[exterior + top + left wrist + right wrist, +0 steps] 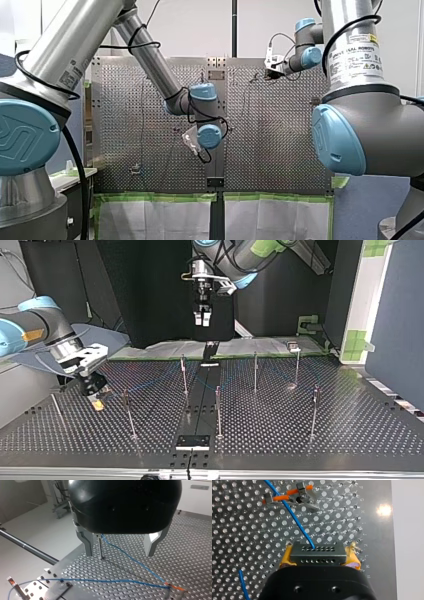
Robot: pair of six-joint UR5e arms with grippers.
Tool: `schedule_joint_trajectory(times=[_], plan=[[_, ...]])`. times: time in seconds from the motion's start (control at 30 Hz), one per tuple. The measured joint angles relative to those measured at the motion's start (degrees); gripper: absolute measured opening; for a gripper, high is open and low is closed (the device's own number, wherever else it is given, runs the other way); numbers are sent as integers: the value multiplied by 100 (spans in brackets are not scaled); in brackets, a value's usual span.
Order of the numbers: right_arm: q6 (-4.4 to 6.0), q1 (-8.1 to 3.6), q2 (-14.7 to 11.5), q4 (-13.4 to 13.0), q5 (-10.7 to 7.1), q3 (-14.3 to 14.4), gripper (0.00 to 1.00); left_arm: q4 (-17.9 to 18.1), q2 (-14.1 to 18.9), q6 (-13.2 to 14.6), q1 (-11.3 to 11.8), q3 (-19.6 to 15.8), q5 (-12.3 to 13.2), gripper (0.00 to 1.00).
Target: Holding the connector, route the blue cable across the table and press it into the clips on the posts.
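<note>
The blue cable (pixel 295 520) connector (pixel 317 553) is being clamped by my right gripper (pixel 98 403) at the top view's eight o'clock; my left gripper (pixel 202 320) is being held spread, empty, at twelve.

Two white sheets (pixel 155 220) edged in green tape (pixel 155 197) border the perforated table (pixel 280 150); a black curtain (pixel 145 290) stands just beyond it.
</note>
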Motion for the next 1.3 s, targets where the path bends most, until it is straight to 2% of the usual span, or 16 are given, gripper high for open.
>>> schedule_joint_trajectory(times=[0.23,0.5,0.87,1.17,1.3], plan=[[-5,0,11,0,23,0,0,52,-2,-140,260,-324,323,100],[1,-6,26,0,25,0,0,103,-2,48,645,-711,710,100],[-5,-21,46,0,42,1,0,490,3,105,1130,-1197,1195,100],[-6,-31,63,-1,43,0,0,421,2,126,1578,-1644,1638,100],[-6,-35,68,0,41,1,0,417,3,127,1768,-1833,1732,100]])
